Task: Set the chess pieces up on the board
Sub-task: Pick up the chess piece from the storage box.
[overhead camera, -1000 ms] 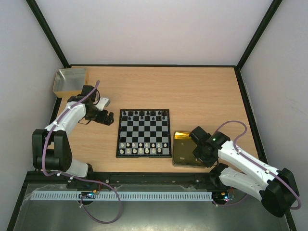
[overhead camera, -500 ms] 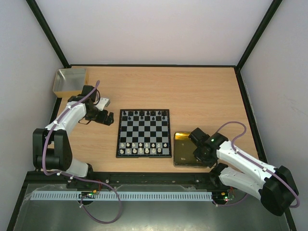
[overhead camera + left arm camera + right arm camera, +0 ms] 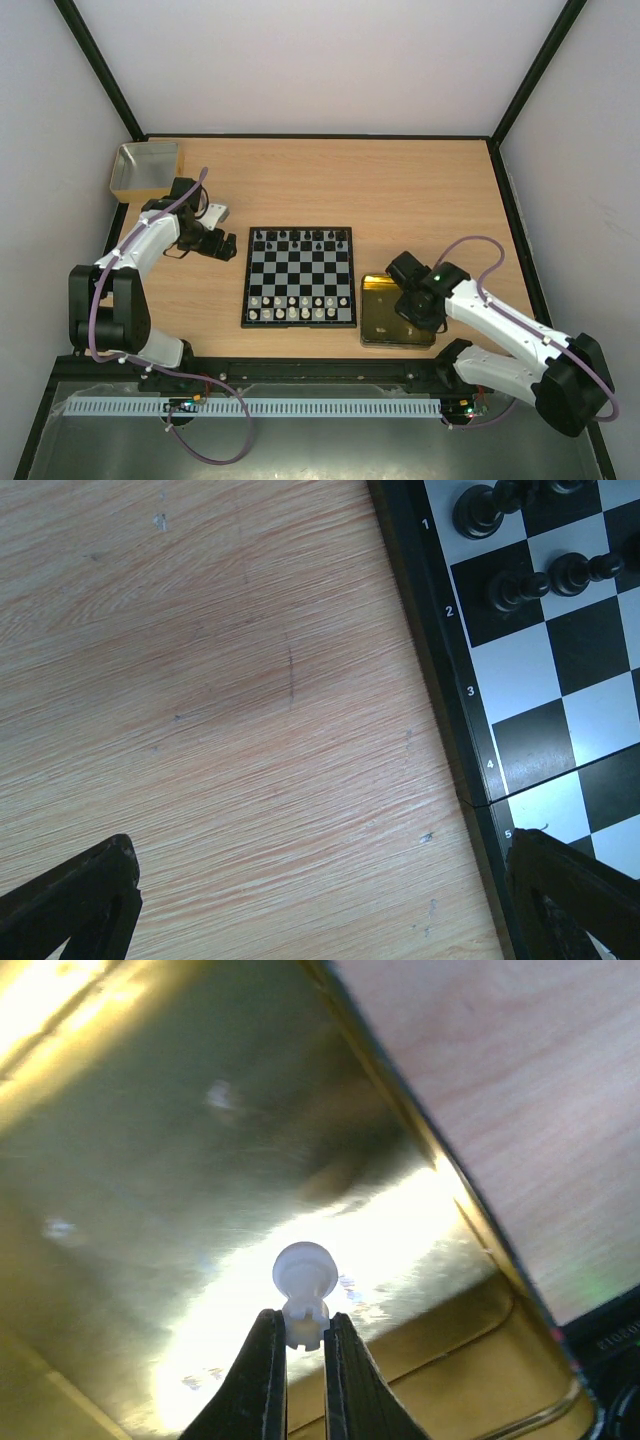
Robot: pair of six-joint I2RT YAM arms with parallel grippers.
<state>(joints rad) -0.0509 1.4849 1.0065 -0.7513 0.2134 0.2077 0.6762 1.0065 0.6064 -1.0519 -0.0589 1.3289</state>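
My right claw (image 3: 303,1335) is pressed together on a white rook (image 3: 304,1282), pinching it by its notched head so that the round base pokes out past my fingertips (image 3: 262,1360). The rook's long axis runs in line with my fingers, base leading toward the floor of the gold tray (image 3: 140,1150). Whether it hangs clear of the tray or touches it I cannot tell. Held this way the foot seems to point where it should go, so I judge the piece can stand on a square without turning

The board (image 3: 299,276) lies to the left of this claw, just beside the tray on the surface (image 3: 420,190). The white pieces (image 3: 300,307) stand along the board's near edge and the black pieces (image 3: 300,238) along its far edge. My carry therefore goes leftward, toward the near ranks. Which white square lacks a piece is too small to tell from above

My left claw (image 3: 215,245) is spread wide and holds nothing, hovering over bare wood just beside the board's left border at the black end. It is well apart from the tray. The right claw is the nearer one to the white side, so I judge this placement is its job
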